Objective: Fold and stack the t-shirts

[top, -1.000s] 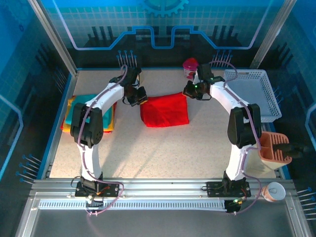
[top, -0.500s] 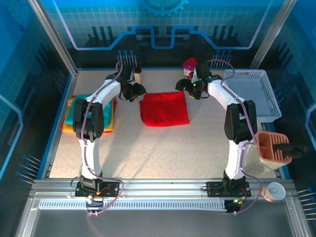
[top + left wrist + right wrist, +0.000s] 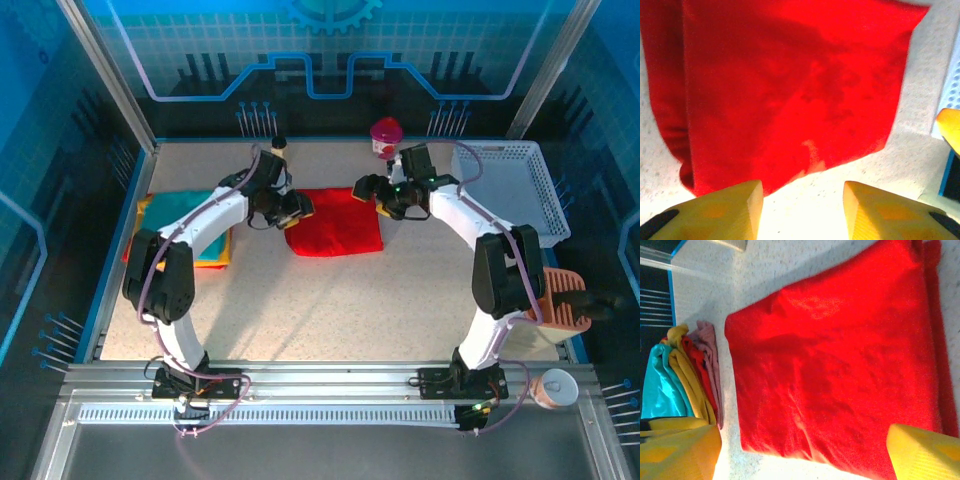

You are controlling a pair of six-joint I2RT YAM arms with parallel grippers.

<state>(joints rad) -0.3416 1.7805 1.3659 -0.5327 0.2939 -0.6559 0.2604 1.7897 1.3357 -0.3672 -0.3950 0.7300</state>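
Folding step: seemingly done — red t-shirt [image 3: 333, 221] flat.
Left gripper [image 3: 288, 207]: part-open, empty.
Right gripper [image 3: 370, 190]: wide, empty.
Next: grasp, carry left onto stack [image 3: 185, 212].

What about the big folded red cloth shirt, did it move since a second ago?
No. The folded bright red cloth t-shirt lies where it was, just as far from the white lattice plastic basket.

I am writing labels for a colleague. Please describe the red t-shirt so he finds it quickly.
On the speckled table, look at the middle of the far half. There lies the red t-shirt, folded flat. Unlike the teal-topped stack at the left edge, it lies alone.
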